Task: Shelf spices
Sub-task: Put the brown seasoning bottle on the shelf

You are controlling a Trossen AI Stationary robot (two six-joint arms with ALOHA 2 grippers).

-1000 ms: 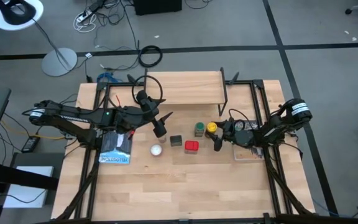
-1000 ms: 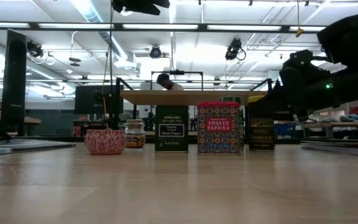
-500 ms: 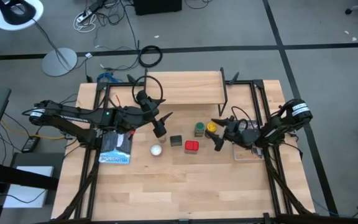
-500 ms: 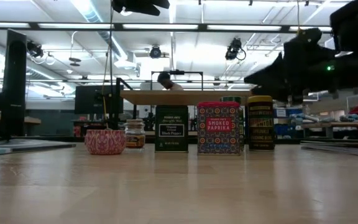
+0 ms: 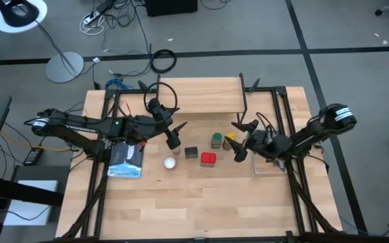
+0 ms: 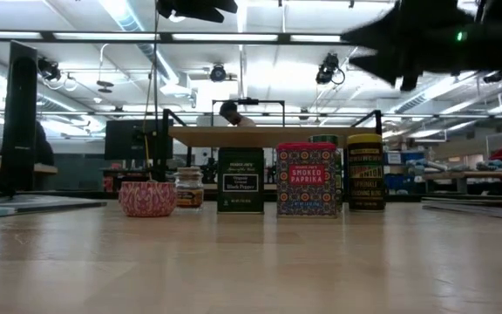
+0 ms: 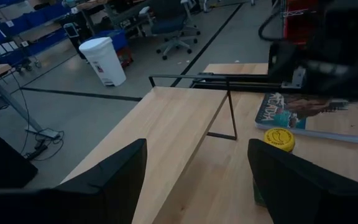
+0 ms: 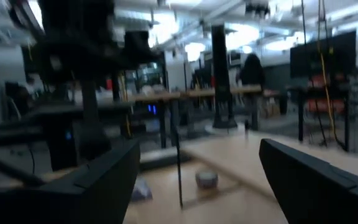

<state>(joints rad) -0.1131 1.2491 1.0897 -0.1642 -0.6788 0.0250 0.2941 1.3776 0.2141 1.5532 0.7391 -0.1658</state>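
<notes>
Near the middle of the tabletop, in front of the shelf that stands at the far edge, the spices sit in a loose cluster, none of them on the shelf: the black tin and the red tin side by side, the green-capped jar and the yellow jar just behind them toward the shelf, close together; in the low view the small brownish jar stands beside the black tin on the side away from the red one, next to a round pink patterned tin. The right gripper hangs in the air just beside the yellow jar on its right-edge side, lifted above the jar tops as the low view shows it high over the row, its fingers spread wide with nothing between them and touching no jar. The left gripper waits on the other side of the cluster, near the black tin and toward the shelf, fingers parted and empty. A white-topped round thing lies just left of the black tin; a book rests toward the left edge, another near the right edge under the right arm
</notes>
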